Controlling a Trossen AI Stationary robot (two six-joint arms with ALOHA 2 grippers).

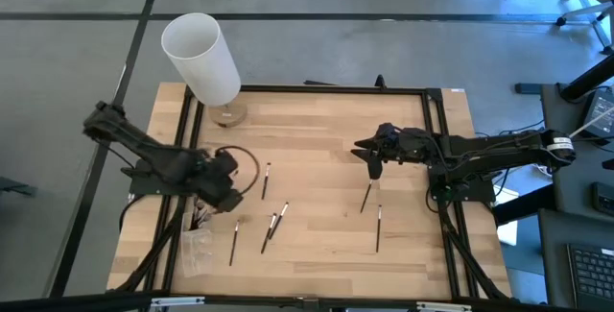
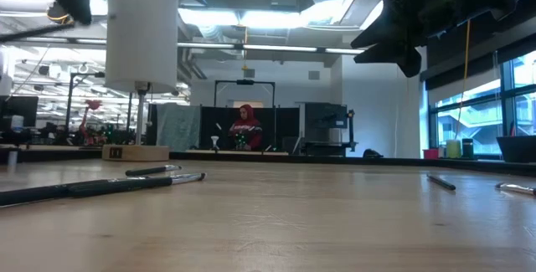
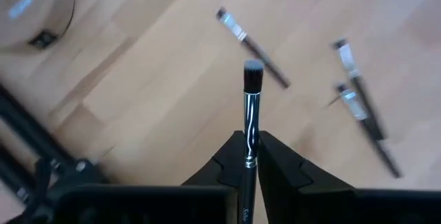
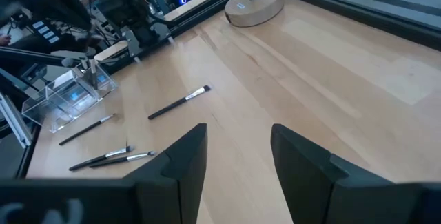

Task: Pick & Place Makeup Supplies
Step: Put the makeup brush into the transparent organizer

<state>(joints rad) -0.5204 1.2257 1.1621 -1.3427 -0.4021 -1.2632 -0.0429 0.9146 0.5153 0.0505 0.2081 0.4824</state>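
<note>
A light wooden table (image 1: 317,130) with a black frame carries several thin dark-handled brushes (image 1: 268,180), lying loose: one near the middle-left, a touching pair (image 1: 275,224) and a single one (image 1: 233,243) toward the front, and two (image 1: 378,228) on the right half. A round wooden base (image 1: 228,114) stands at the back-left corner. A clear plastic box (image 1: 196,250) sits at the front-left edge.

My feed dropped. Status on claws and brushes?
Left claw shut on a brush, lifted. Right claw open, empty, above table. Other brushes loose. Nothing blocking.
</note>
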